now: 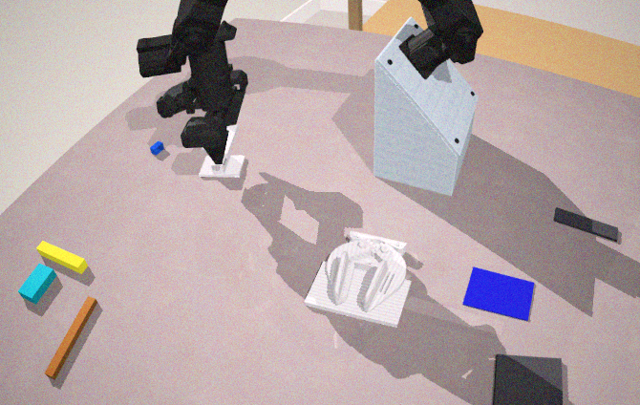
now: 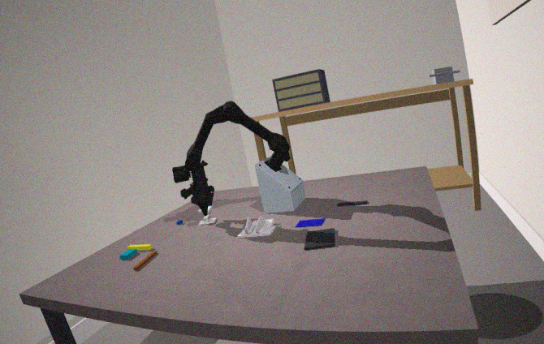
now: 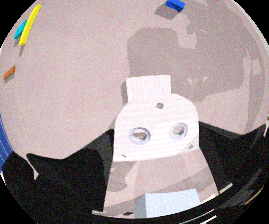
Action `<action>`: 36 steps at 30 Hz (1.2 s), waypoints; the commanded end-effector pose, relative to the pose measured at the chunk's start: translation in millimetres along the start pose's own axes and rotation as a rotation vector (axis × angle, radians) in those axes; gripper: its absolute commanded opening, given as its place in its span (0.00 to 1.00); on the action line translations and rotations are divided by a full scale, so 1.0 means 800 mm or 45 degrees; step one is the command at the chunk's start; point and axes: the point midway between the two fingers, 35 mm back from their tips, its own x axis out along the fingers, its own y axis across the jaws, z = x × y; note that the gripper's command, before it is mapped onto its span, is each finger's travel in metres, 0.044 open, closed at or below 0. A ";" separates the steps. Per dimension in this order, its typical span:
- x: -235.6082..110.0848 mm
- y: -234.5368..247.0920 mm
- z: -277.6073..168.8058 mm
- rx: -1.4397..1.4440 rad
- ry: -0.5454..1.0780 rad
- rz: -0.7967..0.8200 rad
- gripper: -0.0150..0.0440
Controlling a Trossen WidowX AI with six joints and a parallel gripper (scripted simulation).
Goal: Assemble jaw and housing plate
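The housing plate (image 3: 156, 142) (image 1: 231, 137), white with two round holes, stands tilted or upright at a small white stand (image 1: 235, 168) (image 2: 208, 221). My gripper (image 3: 155, 129) (image 1: 225, 145) is shut on the housing plate, with one black finger at each side edge. Whether the plate still touches the stand cannot be told. The white base (image 1: 397, 304) (image 2: 244, 234) lies nearer the top camera. It bears the left jaw (image 1: 341, 281) and the right jaw (image 1: 377, 287), side by side with tips apart. Their pins and gear teeth are too blurred to judge.
A pale blue robot pedestal (image 1: 408, 136) stands behind the base. A small blue block (image 1: 157, 147) lies beside the stand. Yellow (image 1: 61, 256), cyan (image 1: 37, 283) and orange (image 1: 71, 336) blocks lie at left. A blue mat (image 1: 499, 293) and dark blocks (image 1: 523, 384) (image 1: 584, 223) lie right.
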 end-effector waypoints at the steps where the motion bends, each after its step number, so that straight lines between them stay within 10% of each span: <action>1: -0.019 0.000 0.003 -0.007 -0.012 -0.003 0.85; 36: -0.073 0.071 -0.034 -0.314 -0.060 -0.026 0.85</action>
